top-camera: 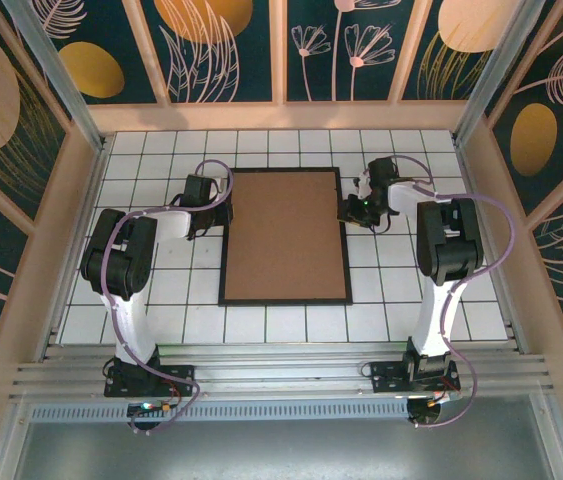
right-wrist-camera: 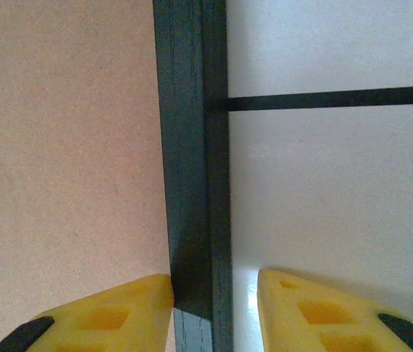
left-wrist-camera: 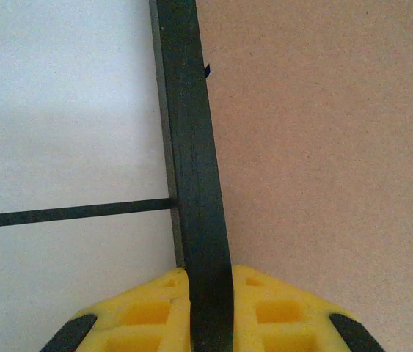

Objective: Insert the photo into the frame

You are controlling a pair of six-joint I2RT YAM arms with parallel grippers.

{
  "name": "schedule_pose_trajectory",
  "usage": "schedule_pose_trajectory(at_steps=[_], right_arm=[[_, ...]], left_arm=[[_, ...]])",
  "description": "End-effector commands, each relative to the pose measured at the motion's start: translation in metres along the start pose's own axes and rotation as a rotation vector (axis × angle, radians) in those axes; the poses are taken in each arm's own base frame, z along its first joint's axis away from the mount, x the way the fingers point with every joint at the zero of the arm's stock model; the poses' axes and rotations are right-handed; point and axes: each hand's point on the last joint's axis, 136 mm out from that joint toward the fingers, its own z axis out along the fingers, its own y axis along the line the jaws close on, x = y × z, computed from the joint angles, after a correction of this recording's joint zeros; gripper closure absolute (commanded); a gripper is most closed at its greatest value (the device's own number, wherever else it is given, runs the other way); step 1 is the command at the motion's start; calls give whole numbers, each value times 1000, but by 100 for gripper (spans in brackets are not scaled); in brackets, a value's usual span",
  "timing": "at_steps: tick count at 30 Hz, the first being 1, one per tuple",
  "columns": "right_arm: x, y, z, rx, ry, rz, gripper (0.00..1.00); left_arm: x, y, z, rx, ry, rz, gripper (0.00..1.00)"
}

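Note:
The frame (top-camera: pixel 223 262) lies flat on the tiled table, its narrow black rim around a plain brown backing board (top-camera: pixel 286 235). The photo is hidden. My left gripper (top-camera: pixel 217 214) is at the frame's left rim; in the left wrist view the gripper (left-wrist-camera: pixel 210 293) is shut on the black rim (left-wrist-camera: pixel 188 147), both yellow fingers pressed against it. My right gripper (top-camera: pixel 351 211) is at the right rim. In the right wrist view it (right-wrist-camera: pixel 215 290) straddles the rim (right-wrist-camera: pixel 191 147), one finger touching the board side, the outer finger (right-wrist-camera: pixel 301 301) standing apart over the tile.
White tiles with dark grout lines (top-camera: pixel 401 290) surround the frame. Wooden side rails (top-camera: pixel 481 200) and a patterned back wall enclose the table. Both arm bases (top-camera: pixel 141 380) sit on the metal rail at the near edge.

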Motion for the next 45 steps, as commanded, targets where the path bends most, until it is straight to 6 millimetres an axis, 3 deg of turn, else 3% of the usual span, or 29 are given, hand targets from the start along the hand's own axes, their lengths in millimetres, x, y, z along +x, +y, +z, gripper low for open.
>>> schedule_pose_trajectory(at_steps=[1, 16, 18, 22, 25, 29, 32, 35, 45], right_arm=[[16, 0, 19, 43, 66, -25, 62], [58, -20, 47, 362, 191, -129, 61], [48, -14, 38, 362, 155, -138, 61], [14, 11, -7, 289, 14, -135, 54], [10, 20, -41, 196, -52, -87, 53], [41, 12, -60, 141, -29, -22, 55], [75, 6, -58, 123, 37, 11, 60], [98, 5, -52, 94, 86, 24, 63], [127, -3, -36, 99, 174, 16, 66]], left_arm=[[39, 1, 10, -9, 128, 36, 84], [38, 1, 9, -8, 126, 36, 84], [38, 2, 9, -14, 127, 35, 84], [38, 5, 9, -33, 127, 36, 84], [38, 8, 9, -47, 127, 37, 84], [37, 9, 9, -53, 125, 38, 84], [38, 9, 9, -55, 126, 37, 84], [38, 8, 9, -53, 126, 35, 84], [38, 8, 8, -52, 123, 35, 84]])
